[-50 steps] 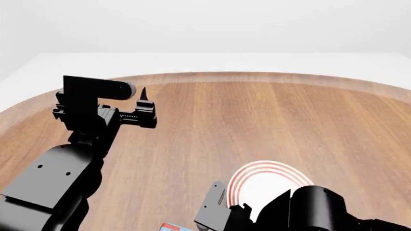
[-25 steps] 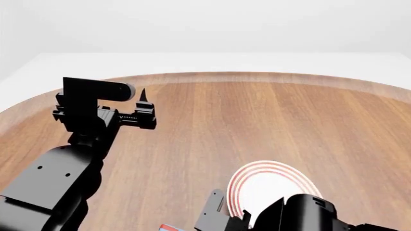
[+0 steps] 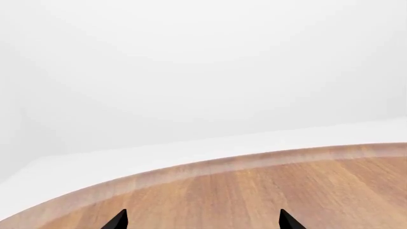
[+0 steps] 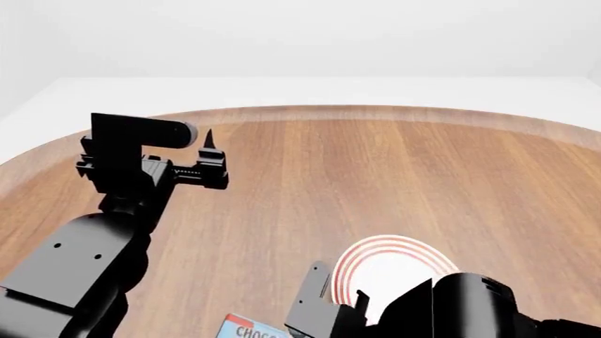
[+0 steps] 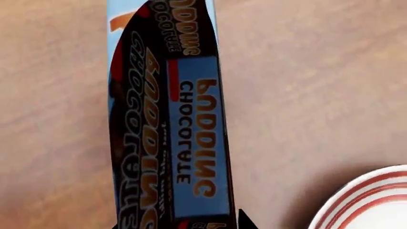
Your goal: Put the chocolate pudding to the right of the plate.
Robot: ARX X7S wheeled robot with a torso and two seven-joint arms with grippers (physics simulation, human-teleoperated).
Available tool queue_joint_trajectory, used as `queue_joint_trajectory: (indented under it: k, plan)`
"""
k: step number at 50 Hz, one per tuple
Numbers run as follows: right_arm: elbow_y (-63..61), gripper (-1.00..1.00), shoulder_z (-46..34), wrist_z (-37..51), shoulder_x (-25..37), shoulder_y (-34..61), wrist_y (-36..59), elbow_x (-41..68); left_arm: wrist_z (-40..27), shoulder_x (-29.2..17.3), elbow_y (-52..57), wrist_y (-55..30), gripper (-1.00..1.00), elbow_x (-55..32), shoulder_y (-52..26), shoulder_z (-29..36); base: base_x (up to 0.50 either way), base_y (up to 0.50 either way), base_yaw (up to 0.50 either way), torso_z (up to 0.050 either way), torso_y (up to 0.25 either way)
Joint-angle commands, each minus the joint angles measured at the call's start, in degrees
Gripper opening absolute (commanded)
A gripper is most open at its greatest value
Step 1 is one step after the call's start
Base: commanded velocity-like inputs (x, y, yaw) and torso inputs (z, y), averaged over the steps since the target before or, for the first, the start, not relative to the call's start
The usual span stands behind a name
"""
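The chocolate pudding (image 5: 168, 124), a dark brown carton with a blue and red top, lies between my right gripper's (image 5: 181, 224) jaws. One black fingertip (image 5: 245, 220) shows pressed against its side. In the head view the carton (image 4: 252, 328) peeks out at the bottom edge, left of the right gripper (image 4: 302, 320). The plate (image 4: 376, 246), white with red rings, lies on the table just right of that gripper, partly hidden by my right arm. Its rim also shows in the right wrist view (image 5: 369, 200). My left gripper (image 4: 214, 158) is open and empty, held above the table's far left.
The round wooden table (image 4: 376, 169) has a raised rim, with white floor beyond it. The left wrist view shows the table's far edge (image 3: 210, 167) between the two open fingertips (image 3: 117, 222). My left arm (image 4: 89, 260) covers the near left.
My right gripper dipped, then rose again. More of the carton now shows at the bottom of the head view, with its lettering readable. The left arm has not moved.
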Motion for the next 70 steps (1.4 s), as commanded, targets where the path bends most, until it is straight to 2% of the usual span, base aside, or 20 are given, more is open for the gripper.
queue_joint_trajectory:
  k: [1,6,11,17,23,32,50,57,70]
  plan:
    - [-4.6,-1.0,5.42,7.88,1.48,5.22,5.87,11.29,-0.19,-0.23,0.09,-0.06,1.0,-0.32,0.01,-0.11,0.0,0.0,0.0,0.0,0.0]
    - [-4.12,-1.0,8.41,11.97,2.88,9.79,7.32,16.89,-0.23,-0.2,0.01,0.02,1.0,-0.47,-0.2,-0.09,0.0,0.0,0.0,0.0,0.0]
    - [-0.47,-1.0,9.81,8.87,4.43,12.54,5.96,14.11,-0.37,-0.31,0.3,-0.28,1.0,-0.7,-0.32,-0.22,0.0,0.0,0.0,0.0,0.0]
    - [10.11,-1.0,8.9,6.26,4.43,16.02,5.04,7.44,-0.55,-0.42,0.48,-0.36,1.0,-0.83,-0.42,-0.27,0.0,0.0,0.0,0.0,0.0]
    - [19.17,-1.0,11.59,10.43,3.5,18.78,6.44,9.65,-0.59,-0.54,-0.03,-0.02,1.0,-0.78,-0.47,-0.13,0.0,0.0,0.0,0.0,0.0]
    - [33.64,-1.0,9.33,5.23,3.7,23.91,2.14,0.22,-0.68,-0.64,-0.3,0.33,1.0,-0.93,-0.23,-0.19,0.0,0.0,0.0,0.0,0.0]
    - [59.01,-1.0,3.98,-1.05,1.97,33.06,-2.44,-12.14,-0.88,-0.7,-0.79,0.51,1.0,-1.35,-0.47,-0.07,0.0,0.0,0.0,0.0,0.0]
    - [60.23,-1.0,3.33,-1.78,3.25,32.11,-2.47,-12.49,-0.99,-0.84,-0.78,0.55,1.0,-1.4,-0.6,0.18,0.0,0.0,0.0,0.0,0.0]
    - [48.87,-1.0,11.67,9.08,14.43,25.11,3.26,-2.22,-1.32,-0.94,-0.43,0.08,1.0,-1.85,-0.89,0.15,0.0,0.0,0.0,0.0,0.0]
